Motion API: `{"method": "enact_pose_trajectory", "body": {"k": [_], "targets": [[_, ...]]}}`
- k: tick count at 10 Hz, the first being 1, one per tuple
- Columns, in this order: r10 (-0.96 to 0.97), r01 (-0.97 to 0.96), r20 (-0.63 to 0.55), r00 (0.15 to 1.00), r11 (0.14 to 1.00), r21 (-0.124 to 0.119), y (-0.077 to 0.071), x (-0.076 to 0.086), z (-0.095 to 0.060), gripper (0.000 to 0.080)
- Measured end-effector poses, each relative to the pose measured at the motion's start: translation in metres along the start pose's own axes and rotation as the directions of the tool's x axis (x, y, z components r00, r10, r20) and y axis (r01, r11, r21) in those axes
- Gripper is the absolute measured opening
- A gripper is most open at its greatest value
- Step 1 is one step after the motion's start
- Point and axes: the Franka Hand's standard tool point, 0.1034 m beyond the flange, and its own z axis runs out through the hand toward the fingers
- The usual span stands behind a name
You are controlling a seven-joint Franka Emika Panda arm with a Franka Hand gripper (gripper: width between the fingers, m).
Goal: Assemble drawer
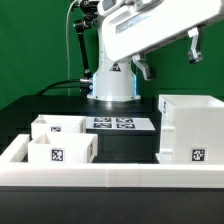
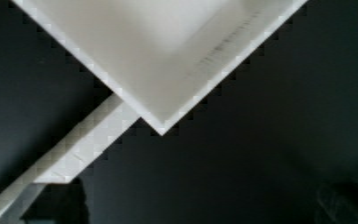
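Observation:
The large white boxy housing [image 1: 190, 126] stands on the black table at the exterior view's right, with a square tag on its front. Two small open-topped white trays [image 1: 54, 127] [image 1: 62, 151] sit one behind the other at the left. My gripper [image 1: 170, 57] hangs high above the housing. Its two dark-tipped fingers are spread apart and hold nothing. In the wrist view a white corner of the housing [image 2: 158, 50] shows from above. The fingers are only dark shapes at the picture's edge there.
The marker board [image 1: 113, 124] lies flat between the trays and the housing, in front of the robot base [image 1: 112, 85]. A long low white rim [image 1: 110, 178] runs along the table's front; a strip of it shows in the wrist view [image 2: 78, 150].

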Motion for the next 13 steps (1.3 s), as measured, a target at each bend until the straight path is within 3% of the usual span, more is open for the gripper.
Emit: {"method": "enact_pose_trajectory", "body": {"k": [3,4,7,9,13], "targets": [[-0.023,0.023,0.004,1.0,1.0,-0.006,0.004,-0.001,0.003,0.0649],[-0.053,0.053,0.035,0.998,0.998,-0.018,0.017,-0.003,0.003,0.0649],[-0.205,0.225,0.152,0.967,0.966,-0.13,0.06,-0.003,-0.003,0.0649],[-0.286,0.31,0.164,0.944,0.94,-0.143,0.09,0.003,0.002,0.0649],[-0.275,0.299,0.165,0.947,0.943,-0.146,0.091,0.002,0.002,0.0649]]}}
